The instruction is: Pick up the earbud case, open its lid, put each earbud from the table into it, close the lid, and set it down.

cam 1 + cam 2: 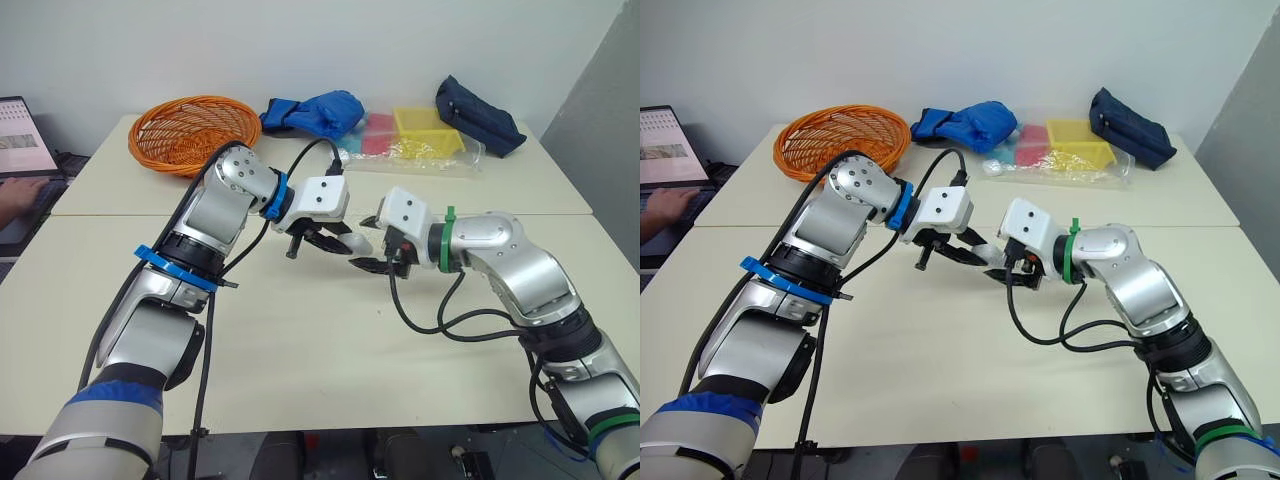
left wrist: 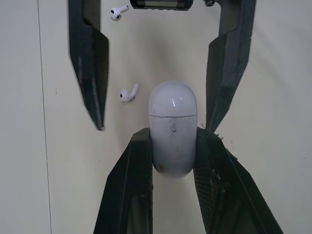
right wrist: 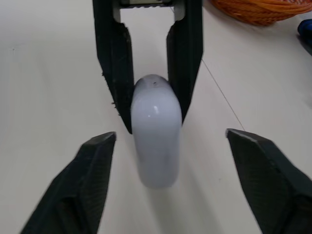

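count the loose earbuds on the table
2. One earbud lies on the table beside the held earbud case; the second earbud lies farther along, near the right arm's open jaws. Others may be hidden.

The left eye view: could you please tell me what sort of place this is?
Probably an office or lab workroom: pale tables pushed together by a plain wall, a laptop with a person's hand at it, and an orange basket.
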